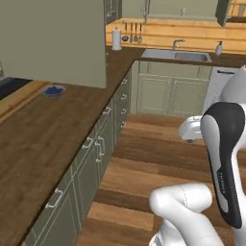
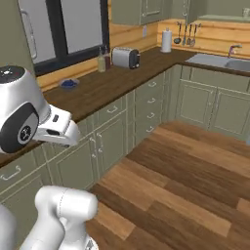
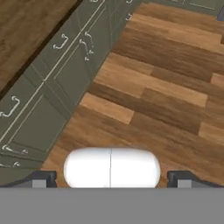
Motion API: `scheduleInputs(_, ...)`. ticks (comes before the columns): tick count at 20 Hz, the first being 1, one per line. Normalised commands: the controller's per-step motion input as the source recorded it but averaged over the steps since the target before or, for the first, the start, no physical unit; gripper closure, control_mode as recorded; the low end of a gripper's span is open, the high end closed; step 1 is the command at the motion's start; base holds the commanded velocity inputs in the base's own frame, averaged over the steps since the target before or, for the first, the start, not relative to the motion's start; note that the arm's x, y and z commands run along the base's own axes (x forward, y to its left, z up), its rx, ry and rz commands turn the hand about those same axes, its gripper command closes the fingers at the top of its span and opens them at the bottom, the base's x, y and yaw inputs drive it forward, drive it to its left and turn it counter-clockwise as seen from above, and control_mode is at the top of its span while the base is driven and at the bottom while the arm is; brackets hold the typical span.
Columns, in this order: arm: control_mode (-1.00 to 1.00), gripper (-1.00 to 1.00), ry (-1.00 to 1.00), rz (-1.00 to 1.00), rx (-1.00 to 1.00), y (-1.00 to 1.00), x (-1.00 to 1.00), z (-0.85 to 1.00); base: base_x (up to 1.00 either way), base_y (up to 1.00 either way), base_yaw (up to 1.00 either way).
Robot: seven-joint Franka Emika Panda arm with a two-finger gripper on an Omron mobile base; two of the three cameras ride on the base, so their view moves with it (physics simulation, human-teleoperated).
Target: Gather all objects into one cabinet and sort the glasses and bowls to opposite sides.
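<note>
Big olive wall cabinet (image 1: 57, 43) fills the upper left of the left base view, door open; a cup stands in the open wall cabinet above the sink, no black bowl in sight, can't say where it is. Long wood counter (image 1: 43, 139) below it carries a small blue dish (image 1: 53, 90). My claw (image 3: 110, 180), bottom of hand view, jaws spread fully, empty, aimed at floor. Best move: turn right, toward the open cabinet above the sink. Dark arm-cover lettering unreadable.
</note>
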Motion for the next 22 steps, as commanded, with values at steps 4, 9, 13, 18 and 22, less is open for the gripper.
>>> scheduleInputs(4, 1.0, -1.0, 0.0, 0.0, 0.0, 0.0, 0.0, 0.0, 0.24, 0.0, -0.74)
scheduleInputs(9, 1.0, -1.0, 0.0, 0.0, 0.0, 0.0, 0.0, 0.0, 0.66, 0.0, -0.23)
scheduleInputs(13, 1.0, -1.0, 0.0, 0.0, 0.0, 0.0, 0.0, 0.0, 1.0, 0.0, 0.0)
scheduleInputs(18, 1.0, -1.0, 0.0, 0.0, 0.0, 0.0, 0.0, 0.0, 1.0, 0.0, -0.02)
scheduleInputs(22, 1.0, -1.0, 0.0, 0.0, 0.0, 0.0, 0.0, 0.0, 1.0, 0.02, -0.08)
